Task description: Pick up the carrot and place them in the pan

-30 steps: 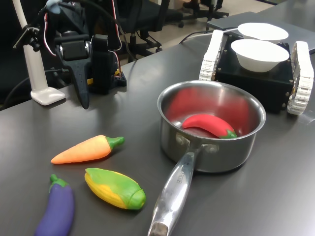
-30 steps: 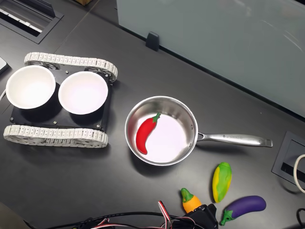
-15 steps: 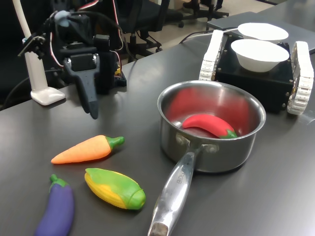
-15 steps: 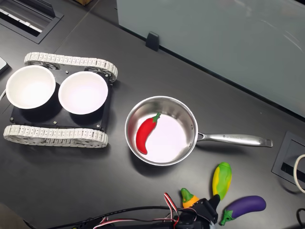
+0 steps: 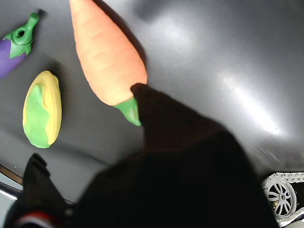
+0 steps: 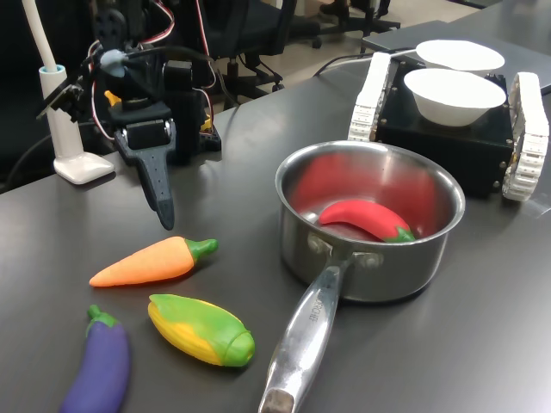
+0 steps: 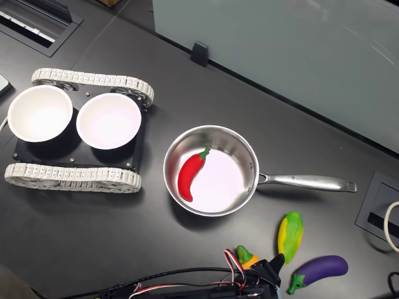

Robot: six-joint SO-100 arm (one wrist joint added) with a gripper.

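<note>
Smooth orange carrot [image 6: 153, 261] lies on the dark matte table [image 6: 103, 215] left of the shiny steel pan [image 6: 370, 224], pointy black end effector [image 6: 164, 211] hovering above it, wide open.

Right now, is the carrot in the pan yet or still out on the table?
Out. In the first exterior view the carrot lies flat on the table, apart from the pan, which holds only the red chili.

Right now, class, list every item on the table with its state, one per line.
carrot: lying on the table, not gripped
pan: upright, chili inside
chili pepper: lying in the pan
corn cob: lying on the table
eggplant: lying on the table
white bowls: upright, empty
claw: above the carrot, empty
</note>
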